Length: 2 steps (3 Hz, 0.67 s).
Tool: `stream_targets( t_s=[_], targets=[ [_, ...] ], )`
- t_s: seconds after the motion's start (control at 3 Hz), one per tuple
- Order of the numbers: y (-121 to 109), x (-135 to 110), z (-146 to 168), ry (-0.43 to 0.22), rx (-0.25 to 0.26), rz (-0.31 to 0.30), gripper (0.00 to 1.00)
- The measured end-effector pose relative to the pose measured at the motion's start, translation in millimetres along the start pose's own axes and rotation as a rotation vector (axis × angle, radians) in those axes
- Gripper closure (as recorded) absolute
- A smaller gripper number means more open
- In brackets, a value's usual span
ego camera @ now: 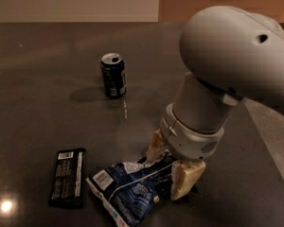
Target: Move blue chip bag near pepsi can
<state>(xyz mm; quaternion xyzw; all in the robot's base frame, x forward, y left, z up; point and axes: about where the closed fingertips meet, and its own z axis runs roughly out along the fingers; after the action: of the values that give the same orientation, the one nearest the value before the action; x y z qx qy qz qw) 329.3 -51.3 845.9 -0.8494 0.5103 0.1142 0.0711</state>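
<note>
Gripper [173, 167] down at the blue chip bag [128, 190], fingers apart and straddling its end, nothing clamped yet. Risk: slick crumpled foil slips out on closing, or only a fold gets pinched and the bag drags. Bag is dark blue with white panels, spreading left of the gripper; pepsi can [113, 74] stands well beyond.
</note>
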Motion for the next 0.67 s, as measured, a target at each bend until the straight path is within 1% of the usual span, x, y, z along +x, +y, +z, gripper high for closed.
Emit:
stream_targets(
  t_s=[0.33, 0.67],
  targets=[
    [-4.6, 1.6, -6.4, -0.030, -0.009, 0.038, 0.64],
    [-24.9, 8.6, -28.4, -0.079, 0.011, 0.103, 0.88]
  ],
)
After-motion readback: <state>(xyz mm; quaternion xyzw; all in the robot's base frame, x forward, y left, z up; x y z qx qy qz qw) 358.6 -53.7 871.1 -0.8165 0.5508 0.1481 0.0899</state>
